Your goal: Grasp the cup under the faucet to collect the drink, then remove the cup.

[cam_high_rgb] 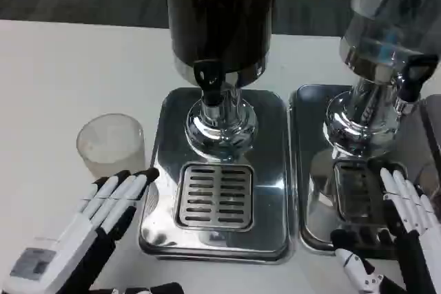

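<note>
Left hand (103,211) has fingers spread, just near the cup (110,144), holding nothing; I'd wrap the cup's middle gently before sliding it right under the faucet (210,84).

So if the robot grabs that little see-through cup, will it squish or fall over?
The cup looks like thin, cloudy plastic, so it would probably be light and might dent under a hard squeeze. It seems empty and stands upright on the white table, so a sideways bump from the left robot hand could tip it easily.

Cup (110,144): you see frosted, matt plastic.
Tray (269,170) right of cup: you see glossy, mirror-like metal.
</note>
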